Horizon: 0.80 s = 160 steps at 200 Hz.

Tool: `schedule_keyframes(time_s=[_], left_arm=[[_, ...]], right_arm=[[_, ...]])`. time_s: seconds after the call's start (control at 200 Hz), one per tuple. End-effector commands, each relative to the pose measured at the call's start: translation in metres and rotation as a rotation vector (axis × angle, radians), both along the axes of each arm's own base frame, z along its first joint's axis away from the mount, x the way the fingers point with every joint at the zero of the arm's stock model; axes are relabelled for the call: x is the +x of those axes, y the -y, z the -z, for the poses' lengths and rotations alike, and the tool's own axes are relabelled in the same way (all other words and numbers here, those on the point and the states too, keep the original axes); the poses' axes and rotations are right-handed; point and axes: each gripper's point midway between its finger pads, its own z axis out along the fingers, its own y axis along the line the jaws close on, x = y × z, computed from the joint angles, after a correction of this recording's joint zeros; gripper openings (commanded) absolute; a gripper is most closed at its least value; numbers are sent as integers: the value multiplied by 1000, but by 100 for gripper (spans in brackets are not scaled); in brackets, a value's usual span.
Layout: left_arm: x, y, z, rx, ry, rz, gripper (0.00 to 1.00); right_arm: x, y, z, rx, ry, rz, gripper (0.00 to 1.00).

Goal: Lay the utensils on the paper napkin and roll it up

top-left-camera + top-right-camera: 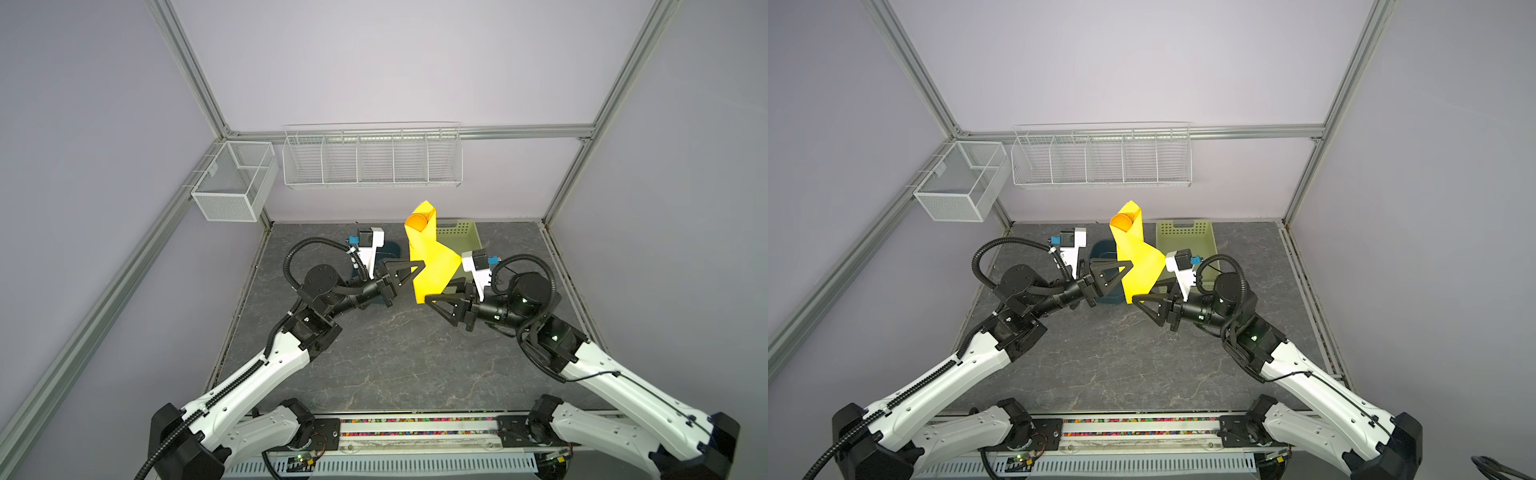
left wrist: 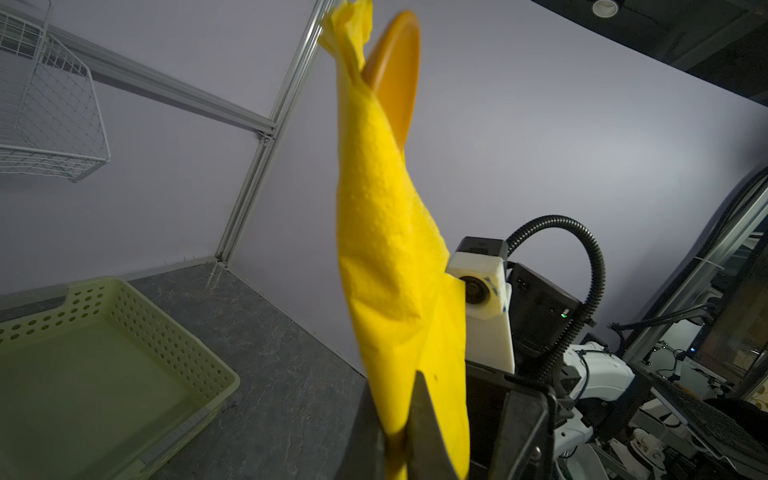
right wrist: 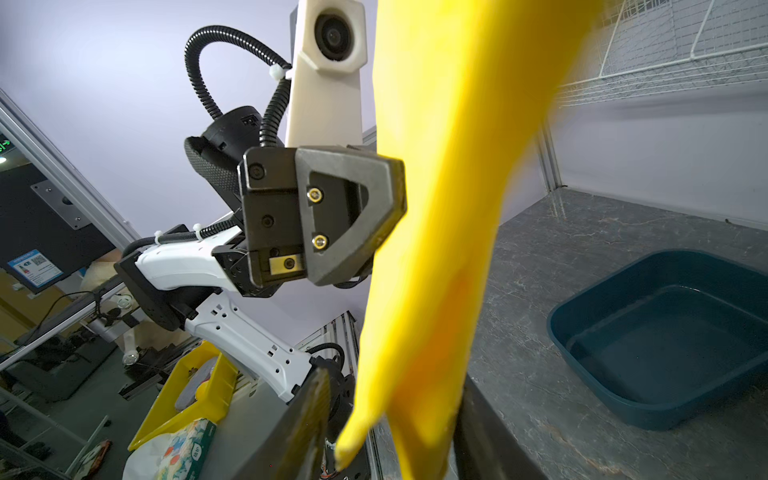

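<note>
While left gripper (image 1: 419, 268) clamps the raised paper napkin (image 1: 432, 255), right gripper (image 1: 434, 294) seems parted around its lower edge.

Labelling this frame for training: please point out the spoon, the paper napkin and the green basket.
spoon (image 2: 395, 72), left wrist view, on its round orange bowl above the roll.
paper napkin (image 1: 434, 266), in a top view, on the flat yellow flap.
green basket (image 1: 1204, 228), in a top view, on its perforated far wall.
</note>
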Motion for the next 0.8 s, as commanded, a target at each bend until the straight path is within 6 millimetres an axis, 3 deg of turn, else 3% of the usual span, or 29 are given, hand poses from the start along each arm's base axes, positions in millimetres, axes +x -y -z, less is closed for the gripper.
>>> schedule_keyframes(time_s=[0.0, 0.34, 0.55, 0.795], left_arm=[[-2, -6, -22, -27, 54, -20, 0], [-2, -8, -24, -31, 54, -29, 0], [-7, -12, -32, -57, 64, -23, 26], [-20, -10, -43, -85, 90, 52, 36]], right_arm=[[-9, 1, -27, 43, 75, -23, 43], [-10, 1, -28, 34, 85, -17, 17], [-16, 1, -32, 38, 121, -37, 9], [-35, -1, -44, 65, 207, -114, 6]])
